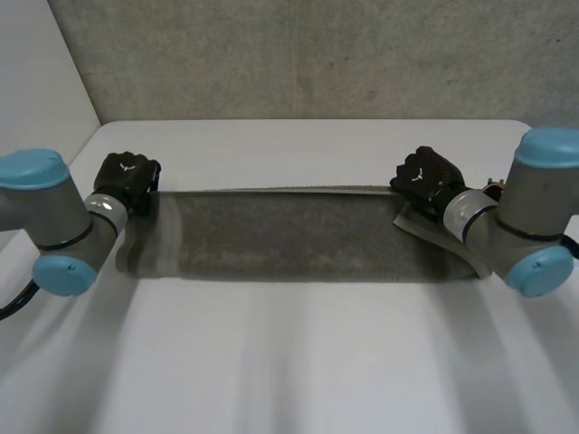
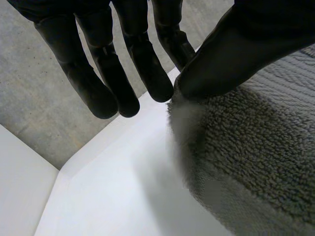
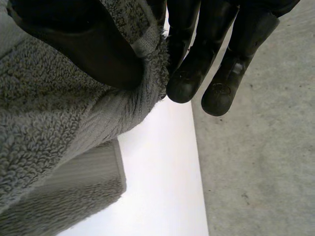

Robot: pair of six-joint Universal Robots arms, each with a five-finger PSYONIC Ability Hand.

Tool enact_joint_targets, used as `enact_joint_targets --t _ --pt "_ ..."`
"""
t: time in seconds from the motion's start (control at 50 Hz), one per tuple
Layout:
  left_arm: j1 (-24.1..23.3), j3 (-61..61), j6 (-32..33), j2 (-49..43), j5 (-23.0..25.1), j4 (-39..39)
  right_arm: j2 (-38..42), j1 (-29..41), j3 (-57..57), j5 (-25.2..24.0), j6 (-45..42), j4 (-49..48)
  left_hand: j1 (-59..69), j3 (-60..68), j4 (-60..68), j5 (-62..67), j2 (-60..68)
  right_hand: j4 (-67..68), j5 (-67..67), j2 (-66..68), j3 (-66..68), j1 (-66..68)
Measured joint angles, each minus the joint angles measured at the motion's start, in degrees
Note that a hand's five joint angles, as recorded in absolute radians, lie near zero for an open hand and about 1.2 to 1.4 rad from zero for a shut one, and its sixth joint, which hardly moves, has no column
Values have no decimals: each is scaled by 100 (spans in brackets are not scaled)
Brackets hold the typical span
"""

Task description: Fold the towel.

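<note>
At opposite far corners of a grey terry towel [image 1: 271, 237], the left robot hand [image 1: 126, 177] pinches its corner between the thumb and one finger, the other fingers [image 2: 106, 83] straight and clear of the cloth. The right robot hand [image 1: 425, 178] grips its own corner the same way, thumb pressed into the pile. Between them the towel's far edge runs straight and taut, and the cloth spreads from it toward the robot across the white worktop [image 1: 289, 362]. The right-hand corner is raised just off the surface, and that end of the towel passes under the right arm's wrist. The first fold appears to be in hand: both corners are gripped, the fold itself all but made. The next move would call for both robot hands to come down together, laying the gripped edge down at the far side without slackening or skewing it. Counted: one towel, two robot hands, one worktop, with a concrete wall [image 1: 317, 54] behind.
</note>
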Motion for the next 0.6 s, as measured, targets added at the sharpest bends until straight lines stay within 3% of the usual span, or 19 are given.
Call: enact_joint_targets --t 0.06,0.16,0.2,0.36,0.6 --pt "-31 234 5 -223 -21 59 219 4 -60 31 -8 -251 50 0 0 61 34 -641 -694 -578 -605 -587" --pt "-104 364 21 -399 -44 122 522 3 -142 31 9 -414 87 0 0 95 34 -5112 -5356 -5245 -5070 -5194" --pt "-118 363 39 -401 -52 132 560 5 -152 15 28 -417 87 0 0 97 34 -6102 -6361 -6040 -6066 -6032" --pt "-129 348 265 -329 -133 152 298 -33 -95 -69 214 -403 87 0 0 103 34 -6226 -6452 -6167 -6281 -6288" --pt "-133 321 542 -348 -151 300 -1020 -329 750 -309 1371 -282 87 -18 0 98 34 -6226 -6452 -6168 -6281 -6318"
